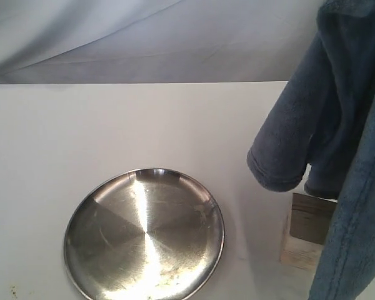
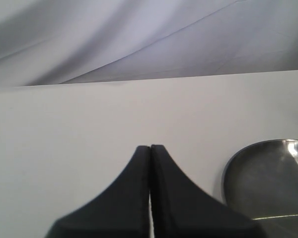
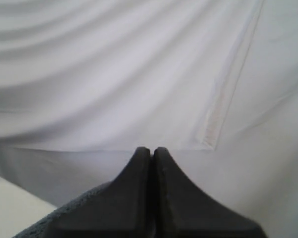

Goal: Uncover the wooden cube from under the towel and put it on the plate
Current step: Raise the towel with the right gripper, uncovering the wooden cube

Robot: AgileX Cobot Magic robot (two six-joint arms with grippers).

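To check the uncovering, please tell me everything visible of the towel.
The towel is plush blue-grey cloth with a stitched hem, raised and hanging in folds at the exterior view's right. Its top leaves the picture. One fold hides the wooden cube on its right part. A strip shows under the shut right pincer.

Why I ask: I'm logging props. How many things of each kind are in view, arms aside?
plate: 1
towel: 1
cube: 1
Total: 3
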